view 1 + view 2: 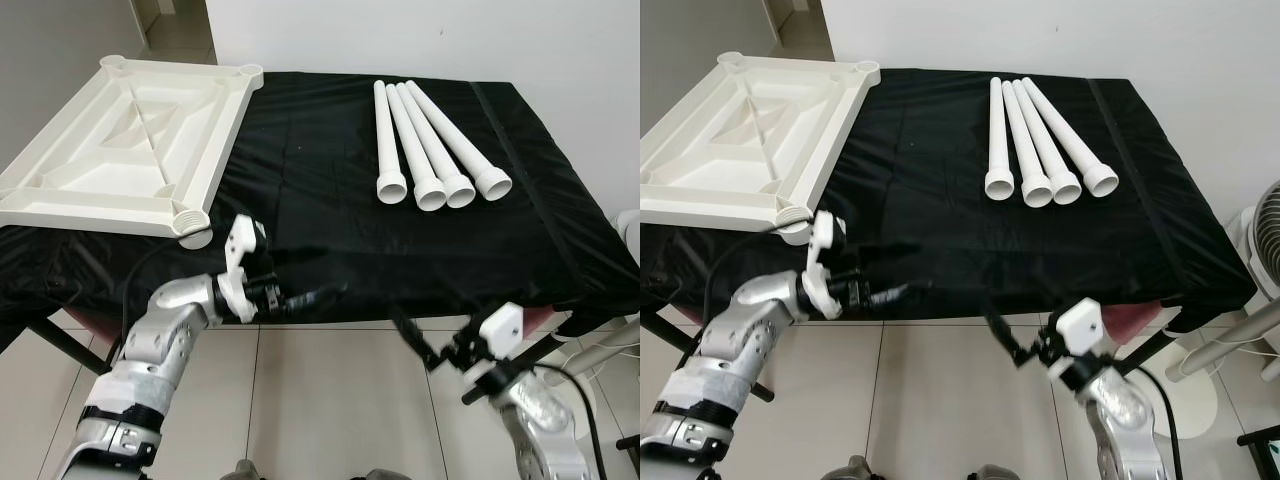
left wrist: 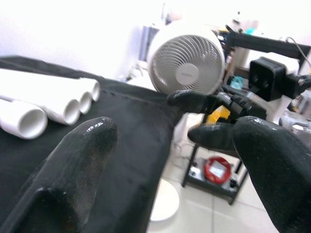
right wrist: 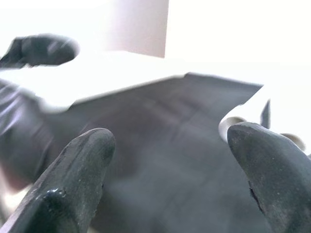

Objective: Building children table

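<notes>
Both grippers hovered low at the near edge of the table, over pale floor tiles [image 1: 320, 400]. On the left, the left gripper [image 1: 300, 298] pointed toward the right along the table's front edge, its two black fingers [image 2: 85, 160] spread wide with nothing between them. On the right, the right gripper [image 1: 415, 340] reached toward the left from below the edge, its fingers [image 3: 82, 170] likewise wide apart and empty. The two sets of fingertips faced each other, near but not touching.

Beyond them stood a table draped in black cloth [image 1: 330, 210], which hung over the near edge. At the far left lay the white plastic tabletop [image 1: 120, 140], turned underside up so its ribs and round corner sockets showed; its near right corner socket [image 1: 193, 225] sat close to the left gripper, and its left part overhung the cloth. At the far right of centre lay four white table legs [image 1: 430, 150], side by side and touching, their wider open ends pointing toward the near side. A stretch of bare cloth separated them from the tabletop.

Behind the table rose a plain white wall [image 1: 450, 40], with a doorway opening at the far left. To the right of the table stood a white fan [image 2: 187, 60], with a dark shelf rack of small items [image 2: 228, 160] beside it.
</notes>
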### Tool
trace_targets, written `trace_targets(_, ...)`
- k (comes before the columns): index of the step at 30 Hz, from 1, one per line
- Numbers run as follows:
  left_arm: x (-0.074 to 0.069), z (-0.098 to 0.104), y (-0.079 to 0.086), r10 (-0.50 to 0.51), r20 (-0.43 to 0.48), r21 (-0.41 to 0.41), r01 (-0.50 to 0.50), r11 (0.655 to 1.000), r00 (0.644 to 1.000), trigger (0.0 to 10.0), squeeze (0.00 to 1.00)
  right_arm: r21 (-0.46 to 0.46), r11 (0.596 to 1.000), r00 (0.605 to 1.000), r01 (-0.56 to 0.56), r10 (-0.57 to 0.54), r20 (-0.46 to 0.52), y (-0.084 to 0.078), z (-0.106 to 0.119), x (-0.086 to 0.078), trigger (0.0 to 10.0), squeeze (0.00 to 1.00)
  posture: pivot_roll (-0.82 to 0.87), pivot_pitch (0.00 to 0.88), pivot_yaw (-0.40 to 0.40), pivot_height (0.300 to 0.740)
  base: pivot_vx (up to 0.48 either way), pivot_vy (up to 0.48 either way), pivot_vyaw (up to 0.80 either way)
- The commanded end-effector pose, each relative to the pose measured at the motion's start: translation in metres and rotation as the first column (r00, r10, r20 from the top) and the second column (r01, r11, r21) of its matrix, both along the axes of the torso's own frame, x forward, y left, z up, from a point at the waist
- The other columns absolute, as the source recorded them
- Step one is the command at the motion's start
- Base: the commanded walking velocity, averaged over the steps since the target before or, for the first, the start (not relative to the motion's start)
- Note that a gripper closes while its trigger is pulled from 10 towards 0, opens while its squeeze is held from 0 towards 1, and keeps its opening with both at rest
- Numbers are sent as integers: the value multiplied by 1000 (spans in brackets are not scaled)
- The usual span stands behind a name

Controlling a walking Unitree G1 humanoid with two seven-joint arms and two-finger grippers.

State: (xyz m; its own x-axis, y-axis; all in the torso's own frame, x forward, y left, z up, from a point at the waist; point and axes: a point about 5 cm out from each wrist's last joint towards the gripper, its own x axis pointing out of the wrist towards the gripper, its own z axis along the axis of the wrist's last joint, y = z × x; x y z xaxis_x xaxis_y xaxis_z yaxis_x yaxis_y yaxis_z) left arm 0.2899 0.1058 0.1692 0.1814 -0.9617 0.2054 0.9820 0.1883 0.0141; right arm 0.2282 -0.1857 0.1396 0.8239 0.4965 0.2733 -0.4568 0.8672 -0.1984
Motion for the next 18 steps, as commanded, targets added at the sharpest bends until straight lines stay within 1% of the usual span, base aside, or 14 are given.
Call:
trace_targets(1,11,5,0,110,-4,-42,-110,993,994,10000,0,94,988,993,121,-122,5,-8,9,9,10000,0,-18,0,15,740,0,0,0)
trace_targets(2,14,8,-1,143,-16,-56,-144,988,990,10000,0,118,980,987,159,-161,9,-10,12,12,10000,0,-20,0,15,740,0,0,0)
trace_targets(3,14,8,-1,143,-16,-56,-144,988,990,10000,0,118,980,987,159,-161,9,-10,12,12,10000,0,-20,0,15,740,0,0,0)
trace_targets(4,20,11,-3,225,-20,-67,-226,972,974,10000,0,120,961,968,248,-250,6,-13,15,18,10000,0,-20,0,15,740,0,0,0)
trace_targets(6,20,13,-3,249,-32,-68,-251,966,968,10000,0,115,953,960,279,-281,1,-13,17,19,10000,0,-20,0,15,740,0,0,0)
trace_targets(7,22,11,0,264,-60,-76,-269,960,963,10000,0,111,925,930,365,-366,-4,-18,15,22,10000,0,-28,0,18,740,0,0,0)
trace_targets(8,22,11,0,264,-60,-76,-269,960,963,10000,0,111,925,930,365,-366,-4,-18,15,22,10000,0,-28,0,18,740,0,0,0)
trace_targets(9,24,10,2,275,-81,-82,-282,956,958,10000,0,108,898,904,426,-428,-7,-22,13,25,10000,0,-28,0,18,740,0,0,0)
trace_targets(10,26,6,9,312,-71,-59,-316,947,947,10000,0,125,861,869,492,-493,-25,-26,11,26,10000,0,-36,0,24,740,0,0,0)
trace_targets(12,26,5,11,314,-66,-46,-317,947,947,10000,0,133,857,867,497,-498,-32,-26,10,26,10000,0,-36,0,24,740,0,0,0)
trace_targets(14,26,3,18,304,-50,-21,-305,952,951,10000,0,142,841,852,522,-522,-37,-28,12,26,10000,0,-41,0,25,740,0,0,0)
trace_targets(17,26,3,21,301,-45,-15,-302,953,953,10000,0,142,834,845,534,-534,-42,-28,13,25,10000,0,-41,0,25,740,0,0,0)
trace_targets(18,28,3,27,297,-20,25,-296,955,955,10000,0,135,834,844,535,-535,-39,-29,13,26,10000,0,-38,0,26,740,0,0,0)
